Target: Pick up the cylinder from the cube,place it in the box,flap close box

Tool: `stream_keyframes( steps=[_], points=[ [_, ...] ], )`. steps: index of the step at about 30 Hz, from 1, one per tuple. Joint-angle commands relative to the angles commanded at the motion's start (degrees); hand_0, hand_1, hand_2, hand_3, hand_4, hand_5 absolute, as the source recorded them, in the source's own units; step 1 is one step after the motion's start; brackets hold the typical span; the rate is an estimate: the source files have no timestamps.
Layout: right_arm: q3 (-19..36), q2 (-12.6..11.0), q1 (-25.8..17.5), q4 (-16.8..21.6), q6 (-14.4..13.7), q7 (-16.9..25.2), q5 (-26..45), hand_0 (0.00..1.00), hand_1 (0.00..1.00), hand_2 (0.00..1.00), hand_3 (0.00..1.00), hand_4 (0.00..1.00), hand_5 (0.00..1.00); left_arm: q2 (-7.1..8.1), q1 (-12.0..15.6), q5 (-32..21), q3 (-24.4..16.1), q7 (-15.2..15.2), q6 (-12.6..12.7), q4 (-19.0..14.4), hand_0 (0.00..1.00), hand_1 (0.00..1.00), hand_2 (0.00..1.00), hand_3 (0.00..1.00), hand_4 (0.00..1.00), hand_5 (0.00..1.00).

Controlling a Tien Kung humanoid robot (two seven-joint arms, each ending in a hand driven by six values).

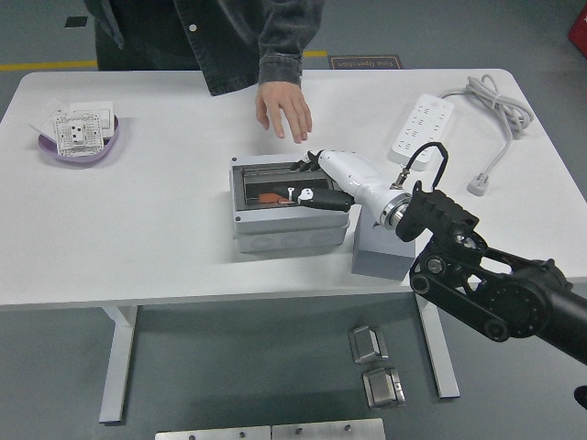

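The grey box [284, 229] stands at the table's middle, with a dark window on top and an orange part [272, 197] showing inside. The grey cube [378, 255] stands just right of it, its top hidden by my right wrist. I see no cylinder. My right hand [303, 181] reaches over the box's top from the right, black fingers spread and relaxed, thumb low over the window and fingers near the back edge. A person's hand [282, 110] hovers open behind the box, apart from it.
A white power strip [420, 124] with its cable [491, 101] lies at the back right. A purple dish [78, 145] holding white socket plates sits at the far left. The person stands at the table's far side.
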Motion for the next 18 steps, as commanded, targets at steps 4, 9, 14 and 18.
stream_keyframes(
  steps=[4, 9, 14, 18],
  points=[
    [6.6, -1.2, -4.6, 2.6, -1.7, 1.5, 0.6, 0.803, 0.719, 0.723, 0.749, 0.924, 0.998, 0.05, 0.3, 1.4, -1.5, 0.3, -0.2, 0.0, 0.721, 0.732, 0.708, 0.859, 0.558, 0.121],
    [16.8, -1.3, -11.7, 6.9, -4.8, 5.8, 4.3, 0.801, 0.719, 0.724, 0.745, 0.922, 0.998, 0.19, 0.9, 4.1, -4.0, 0.8, -0.5, 0.0, 0.721, 0.732, 0.706, 0.859, 0.557, 0.118],
    [26.8, 0.6, -19.3, 8.1, -7.5, 12.5, 11.7, 0.797, 0.708, 0.717, 0.742, 0.918, 0.998, 0.26, 1.4, 5.3, -5.4, 0.8, -0.6, 0.0, 0.719, 0.732, 0.706, 0.859, 0.556, 0.117],
    [33.2, 2.7, -24.6, 6.3, -6.6, 19.9, 19.9, 0.783, 0.702, 0.715, 0.731, 0.906, 0.998, 0.12, 1.8, 6.5, -6.7, 0.8, -0.8, 0.0, 0.719, 0.732, 0.708, 0.859, 0.556, 0.116]
  ],
)
